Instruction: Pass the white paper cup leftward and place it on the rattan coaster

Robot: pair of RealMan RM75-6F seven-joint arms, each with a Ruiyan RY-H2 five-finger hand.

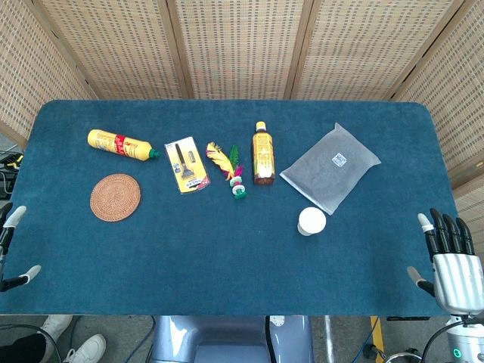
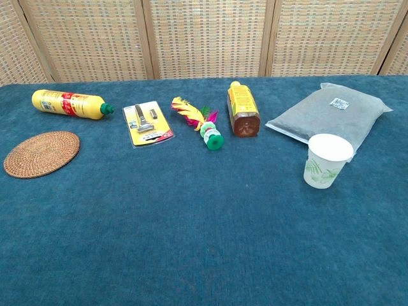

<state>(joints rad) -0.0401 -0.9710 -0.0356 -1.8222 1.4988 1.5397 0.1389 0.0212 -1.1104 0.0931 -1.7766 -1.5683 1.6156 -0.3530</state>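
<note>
The white paper cup (image 1: 311, 221) (image 2: 327, 160) stands upright right of the table's centre, just in front of a grey bag. The round rattan coaster (image 1: 115, 197) (image 2: 41, 153) lies flat on the left side with nothing on it. My right hand (image 1: 451, 255) is at the table's front right corner, fingers straight and apart, holding nothing, well to the right of the cup. My left hand (image 1: 10, 246) shows only as fingertips at the front left edge, spread, nothing in them. Neither hand appears in the chest view.
A yellow bottle (image 1: 121, 144) lies behind the coaster. A carded razor (image 1: 185, 165), a feathered shuttlecock (image 1: 228, 169) and an amber bottle (image 1: 262, 153) lie across the middle. The grey bag (image 1: 330, 166) lies at the right rear. Blue cloth covers the table (image 1: 227, 257).
</note>
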